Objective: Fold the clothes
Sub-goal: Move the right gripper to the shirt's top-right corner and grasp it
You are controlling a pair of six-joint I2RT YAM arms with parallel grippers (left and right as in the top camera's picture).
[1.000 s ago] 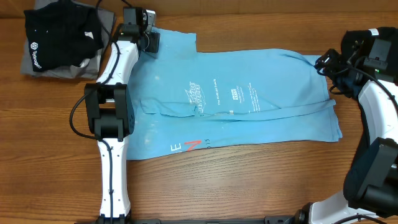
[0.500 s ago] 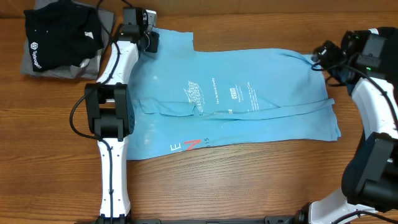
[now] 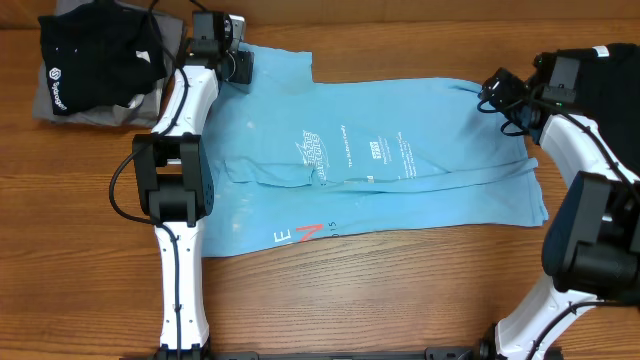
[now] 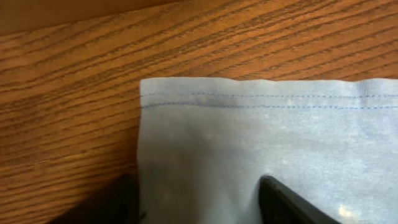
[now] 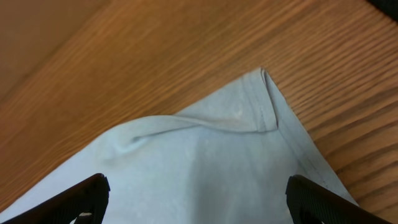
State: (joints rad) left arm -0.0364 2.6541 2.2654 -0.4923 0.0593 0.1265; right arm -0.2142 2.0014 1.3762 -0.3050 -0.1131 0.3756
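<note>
The light blue T-shirt (image 3: 420,120) lies spread flat on the wooden table, with white printed text in the middle and red-and-white lettering near its front edge. A fold ridge runs across it. My left gripper (image 3: 238,62) is open at the shirt's far left corner, and in the left wrist view its fingers (image 4: 199,208) straddle the hemmed corner (image 4: 249,137). My right gripper (image 3: 492,92) is open wide over the shirt's far right corner, whose wrinkled tip (image 5: 249,106) lies ahead of the fingers (image 5: 196,202).
A black T-shirt (image 3: 95,50) lies crumpled on a grey one (image 3: 100,108) at the far left corner of the table. Something black (image 3: 620,60) lies at the far right edge behind the right arm. Bare wood surrounds the shirt.
My right gripper has moved left from beyond the shirt's edge onto its far right corner. The left gripper and the shirt have barely moved.
</note>
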